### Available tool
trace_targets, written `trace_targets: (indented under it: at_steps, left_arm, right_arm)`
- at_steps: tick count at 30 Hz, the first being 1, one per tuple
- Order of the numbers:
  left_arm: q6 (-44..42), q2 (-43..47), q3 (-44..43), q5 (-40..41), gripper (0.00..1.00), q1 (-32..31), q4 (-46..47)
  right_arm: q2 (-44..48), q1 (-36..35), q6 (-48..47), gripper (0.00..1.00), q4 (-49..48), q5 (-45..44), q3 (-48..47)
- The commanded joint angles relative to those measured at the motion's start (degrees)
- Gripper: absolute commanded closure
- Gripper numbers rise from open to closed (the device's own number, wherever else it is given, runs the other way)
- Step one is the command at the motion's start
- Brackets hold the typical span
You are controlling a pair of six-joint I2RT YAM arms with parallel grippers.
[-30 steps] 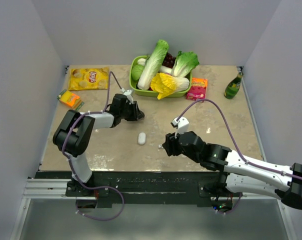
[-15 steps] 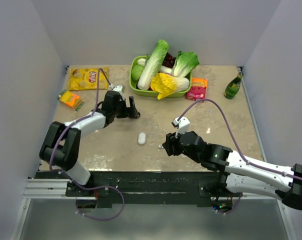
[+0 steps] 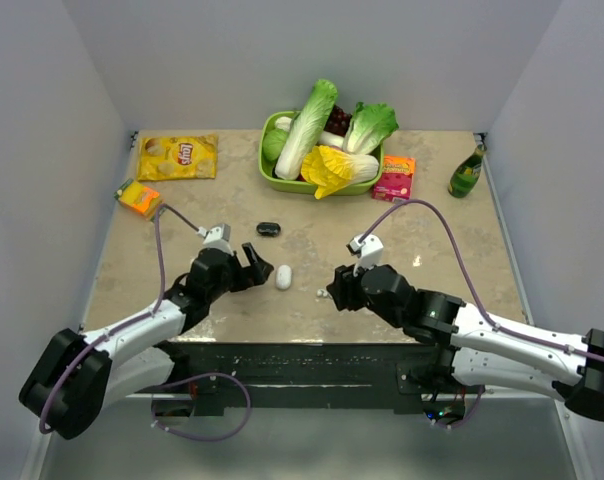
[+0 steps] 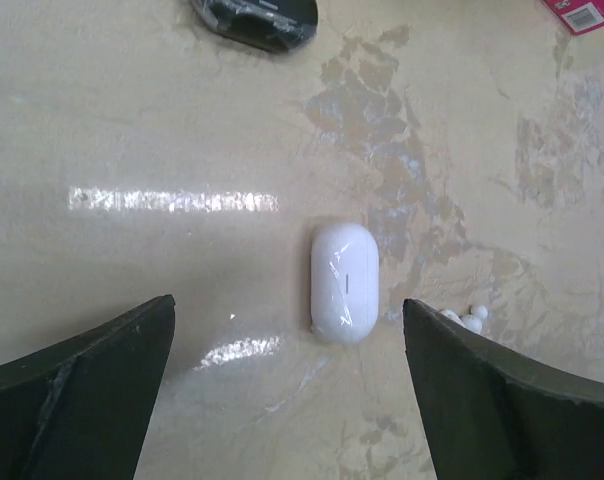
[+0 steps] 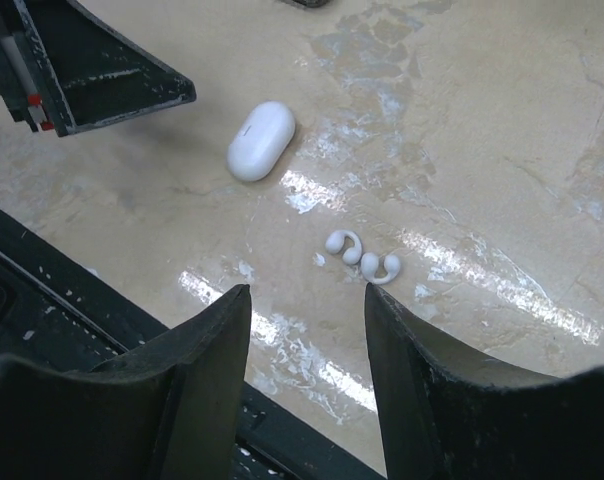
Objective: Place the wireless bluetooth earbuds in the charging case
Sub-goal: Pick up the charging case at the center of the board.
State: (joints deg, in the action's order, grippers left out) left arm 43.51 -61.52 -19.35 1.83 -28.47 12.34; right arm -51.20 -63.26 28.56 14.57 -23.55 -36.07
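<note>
The white oval charging case [image 4: 345,283] lies shut on the marble table, also seen from above [image 3: 283,277] and in the right wrist view [image 5: 261,141]. Two white hook-shaped earbuds [image 5: 362,256] lie side by side on the table just to its right, showing in the left wrist view as small white beads [image 4: 465,318]. My left gripper [image 4: 288,305] is open wide, just short of the case on its left [image 3: 257,268]. My right gripper [image 5: 307,290] is open and empty, above the table just to the right of the earbuds [image 3: 332,293].
A small black oval object [image 3: 269,229] lies behind the case. At the back stand a green basket [image 3: 272,175] of vegetables, a pink box [image 3: 394,177], a green bottle [image 3: 467,172], a yellow chip bag [image 3: 178,157] and an orange pack [image 3: 139,197].
My left gripper opened and let go of the black object farther back, then drew toward the near edge and now sits beside the case. The right arm has hardly moved.
</note>
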Motion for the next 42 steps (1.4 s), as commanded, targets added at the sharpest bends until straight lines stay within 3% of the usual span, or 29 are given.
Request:
trace_targets:
  at_steps: [1, 2, 5, 8, 9, 12, 27, 42]
  left_arm:
    - [5.98, 2.80, 1.42, 8.79, 0.00, -4.66, 3.49]
    - [5.98, 2.89, 2.29, 9.59, 0.00, -5.71, 3.31]
    - [5.80, 1.49, 3.35, 10.39, 0.19, -7.65, 3.31]
    - [5.80, -0.44, 5.11, 9.95, 0.52, -8.09, 4.97]
    - [5.97, -0.79, 5.64, 9.69, 0.70, -8.35, 6.63]
    - [6.33, -1.76, 6.87, 9.60, 0.99, -8.71, 8.58]
    - [3.43, -14.85, 3.36, 7.05, 1.00, -12.48, 15.61]
    - [1.49, -21.45, -1.56, 3.80, 1.00, -15.56, 18.60]
  right_arm:
    - [2.68, 0.07, 0.89, 0.48, -1.65, -2.64, 1.18]
    - [3.29, -0.02, 0.97, 0.48, -1.47, -2.73, 1.36]
    - [4.00, -0.02, 1.41, 0.48, -1.12, -2.82, 1.97]
    - [4.00, -0.10, 1.59, 0.48, -0.86, -2.82, 2.06]
    - [4.09, -0.02, 1.68, 0.48, -0.77, -2.82, 2.24]
    - [4.27, -0.02, 1.94, 0.48, -0.59, -2.82, 2.67]
    - [2.86, -0.02, 1.94, 0.48, -1.12, -2.90, 3.12]
    - [1.28, -0.02, 1.24, 0.48, -1.38, -3.34, 2.41]
